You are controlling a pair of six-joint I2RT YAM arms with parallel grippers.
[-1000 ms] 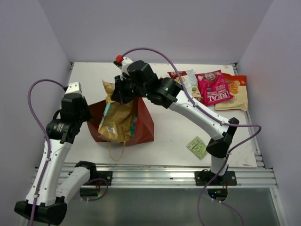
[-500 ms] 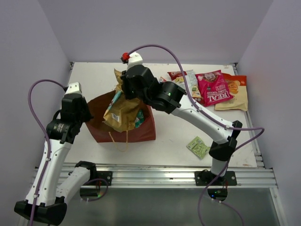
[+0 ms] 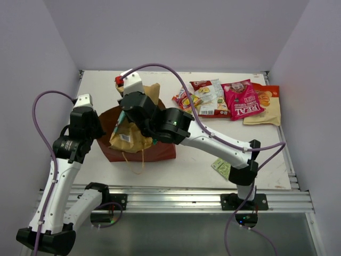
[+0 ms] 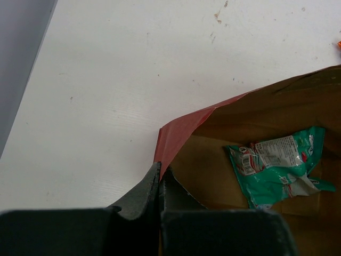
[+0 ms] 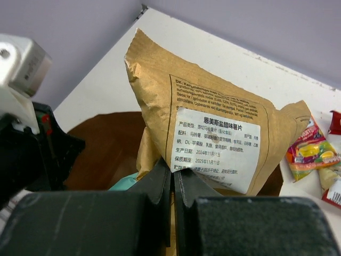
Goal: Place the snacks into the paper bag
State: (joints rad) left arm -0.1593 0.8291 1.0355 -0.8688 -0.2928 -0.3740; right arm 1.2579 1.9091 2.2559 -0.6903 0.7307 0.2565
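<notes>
The dark red-brown paper bag (image 3: 160, 152) lies open on the table's left half. My left gripper (image 4: 160, 173) is shut on the bag's rim (image 4: 178, 130) and holds the mouth open. A teal packet (image 4: 277, 168) lies inside. My right gripper (image 5: 173, 173) is shut partway up the large tan kraft pouch (image 5: 213, 128), which stands over the bag's mouth (image 3: 130, 136), its top sticking out behind my wrist. The pink-red packet (image 3: 242, 100), an orange packet (image 3: 266, 109) and a yellow-red packet (image 3: 184, 100) lie at the back right. The green sachet (image 3: 222, 166) lies near the front.
A clear-fronted packet (image 3: 210, 98) lies among the snacks at the back right. The right arm (image 3: 213, 141) stretches across the table's middle towards the bag. Lilac walls close in the table on three sides. A metal rail (image 3: 186, 200) runs along the front edge.
My right gripper has risen a little with the kraft pouch, still over the bag's mouth. The left arm has not moved.
</notes>
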